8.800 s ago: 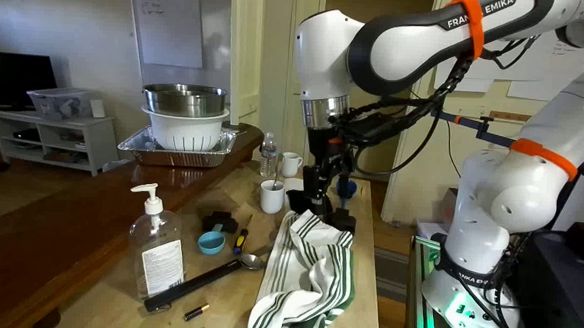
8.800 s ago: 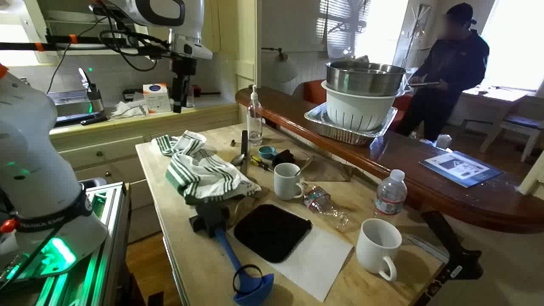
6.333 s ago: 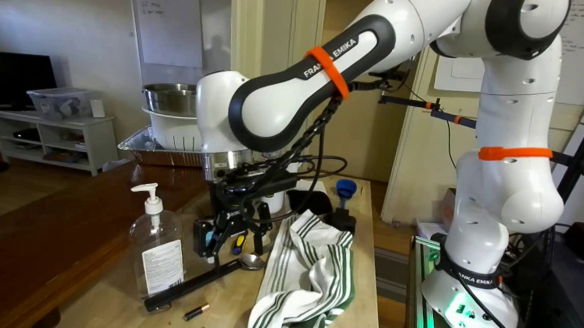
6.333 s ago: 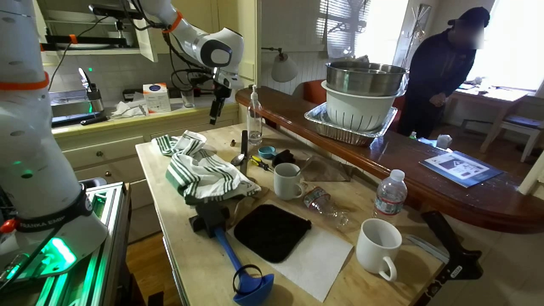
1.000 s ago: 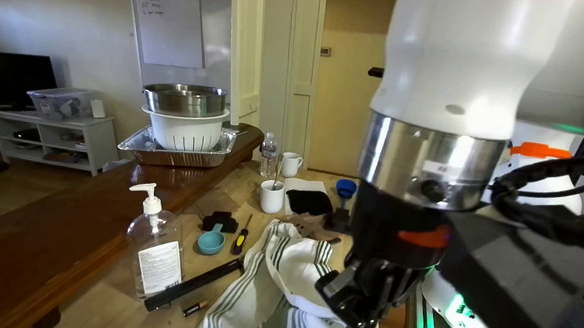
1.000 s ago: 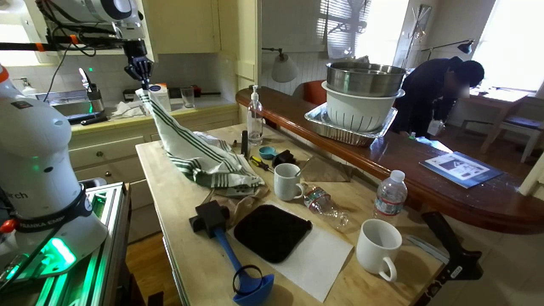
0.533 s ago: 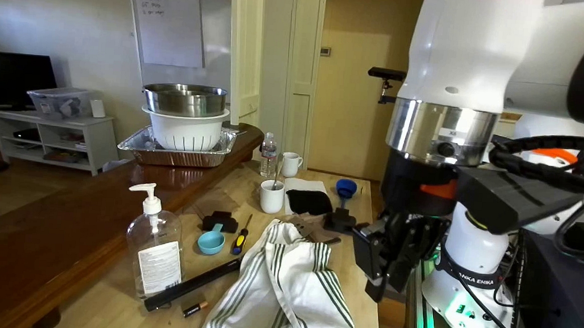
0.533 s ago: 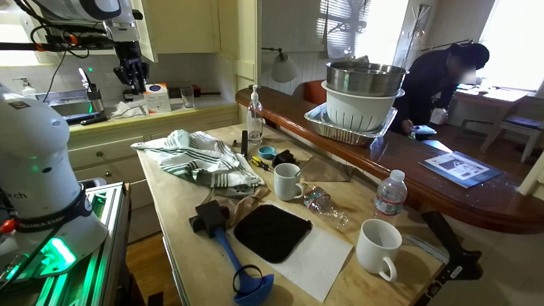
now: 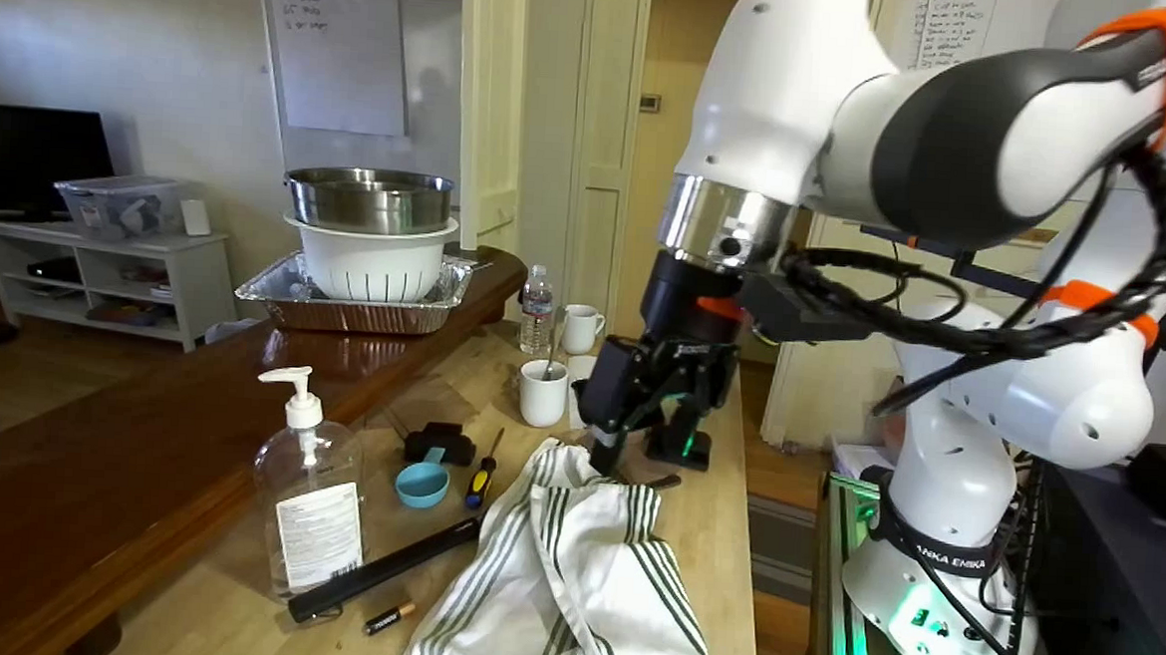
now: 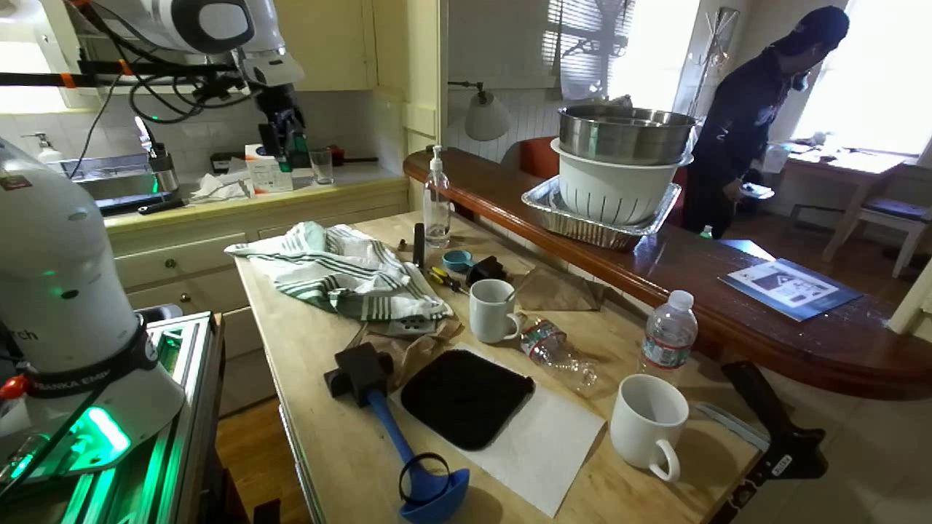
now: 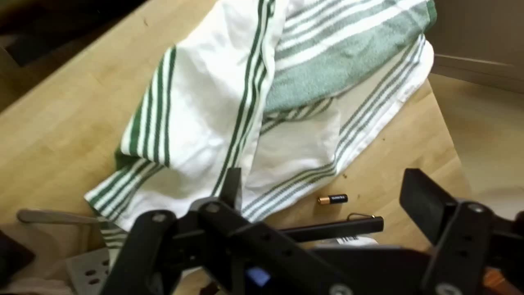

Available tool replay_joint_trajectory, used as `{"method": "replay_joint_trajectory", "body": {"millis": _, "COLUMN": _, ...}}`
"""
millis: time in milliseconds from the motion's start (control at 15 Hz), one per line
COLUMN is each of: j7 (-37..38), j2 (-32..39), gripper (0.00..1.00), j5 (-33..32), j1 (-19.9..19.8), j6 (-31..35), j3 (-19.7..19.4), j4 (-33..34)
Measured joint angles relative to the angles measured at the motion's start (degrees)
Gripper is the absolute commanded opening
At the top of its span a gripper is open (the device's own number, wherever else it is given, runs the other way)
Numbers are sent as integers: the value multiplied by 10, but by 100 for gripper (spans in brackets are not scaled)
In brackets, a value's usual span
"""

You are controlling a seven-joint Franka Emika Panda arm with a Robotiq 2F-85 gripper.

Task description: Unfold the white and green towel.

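The surface [image 10: 298, 364] is flat, pale wood, and beside it runs a higher ledge [image 10: 699, 269] of dark, shiny wood. The towel [image 11: 204, 94] lies on the surface, soft white cloth with green stripes, all bumpy, with a fuzzy green part showing. On the ledge, a crinkly foil tray [image 9: 344, 317] holds a white tub [image 9: 372, 267] with thin slots and a round metal bowl [image 9: 369, 214] stacked on it. The black gripper [image 11: 322, 184] is above, apart from the towel, its two fingers spread wide. Then come a clear soap bottle [image 9: 309, 513], a white mug [image 10: 637, 433] with a curvy handle and a tiny, tube-shaped battery [image 11: 332, 199].
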Motion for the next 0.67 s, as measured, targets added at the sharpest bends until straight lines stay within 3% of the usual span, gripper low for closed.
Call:
{"method": "replay_joint_trajectory", "body": {"millis": 267, "j7": -185, "j2": 99, "gripper": 100, "j5": 19, "j1": 28, "j6": 173, "j3": -122, "j4": -30}}
{"method": "replay_joint_trajectory", "body": {"millis": 400, "j7": -280, "j2": 172, "gripper": 100, "j5": 60, "j1": 86, "j6": 230, "j3": -196, "j4": -17}}
{"method": "replay_joint_trajectory", "body": {"millis": 533, "j7": -370, "j2": 238, "gripper": 100, "j5": 118, "j1": 161, "j6": 242, "j3": -261, "j4": 19}}
{"method": "replay_joint_trajectory", "body": {"millis": 667, "j7": -412, "j2": 281, "gripper": 100, "j5": 149, "j1": 210, "j6": 242, "j3": -295, "j4": 58}}
